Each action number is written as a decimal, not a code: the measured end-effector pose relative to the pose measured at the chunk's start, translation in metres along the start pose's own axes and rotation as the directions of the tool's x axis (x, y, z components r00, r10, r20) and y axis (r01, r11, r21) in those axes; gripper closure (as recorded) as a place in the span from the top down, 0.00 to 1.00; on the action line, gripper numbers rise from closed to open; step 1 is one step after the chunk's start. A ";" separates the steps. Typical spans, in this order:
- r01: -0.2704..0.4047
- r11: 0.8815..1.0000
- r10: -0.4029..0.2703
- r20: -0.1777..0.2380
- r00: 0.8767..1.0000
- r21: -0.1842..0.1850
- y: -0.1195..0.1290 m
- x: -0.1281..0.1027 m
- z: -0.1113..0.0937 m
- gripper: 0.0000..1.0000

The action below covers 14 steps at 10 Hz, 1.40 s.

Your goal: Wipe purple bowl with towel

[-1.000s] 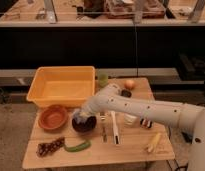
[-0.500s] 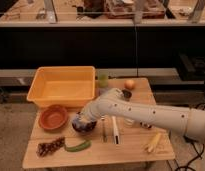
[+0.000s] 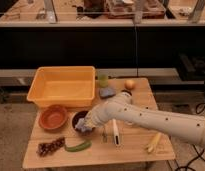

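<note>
The dark purple bowl (image 3: 79,118) stands on the wooden table (image 3: 141,150), left of centre. My gripper (image 3: 86,125) reaches down into it from the right on the white arm (image 3: 146,119). It is shut on a crumpled blue-grey towel (image 3: 85,128) and holds it against the bowl's inside at the front right. The arm and towel hide much of the bowl.
An orange bowl (image 3: 53,117) sits just left of the purple one. A big yellow bin (image 3: 62,86) stands behind. A green cup (image 3: 102,80), a blue-grey object (image 3: 107,92) and an orange fruit (image 3: 129,84) are at the back. Cutlery (image 3: 115,134), a green pod (image 3: 77,146), dark fruit (image 3: 50,146) and a yellow item (image 3: 153,142) lie in front.
My gripper has moved inside the purple bowl with the towel. The arm has shifted back to the right and towards the front.
</note>
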State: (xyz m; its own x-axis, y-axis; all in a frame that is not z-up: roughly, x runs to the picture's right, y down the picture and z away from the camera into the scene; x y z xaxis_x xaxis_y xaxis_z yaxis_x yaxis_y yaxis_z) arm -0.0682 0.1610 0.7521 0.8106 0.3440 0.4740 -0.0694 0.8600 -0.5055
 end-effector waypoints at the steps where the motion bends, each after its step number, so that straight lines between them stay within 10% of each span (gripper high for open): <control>1: -0.001 1.000 0.001 -0.011 1.000 0.001 -0.001 0.006 -0.001 0.00; 6: -0.019 0.999 0.021 -0.063 0.998 0.038 -0.036 0.023 0.012 0.00; 14: 0.029 0.995 -0.026 -0.034 0.999 0.094 -0.056 -0.028 0.048 0.00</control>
State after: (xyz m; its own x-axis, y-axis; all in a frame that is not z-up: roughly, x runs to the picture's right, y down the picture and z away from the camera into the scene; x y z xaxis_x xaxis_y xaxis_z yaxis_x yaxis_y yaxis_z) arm -0.1145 0.1211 0.8017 0.8312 0.3085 0.4625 -0.1000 0.9013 -0.4215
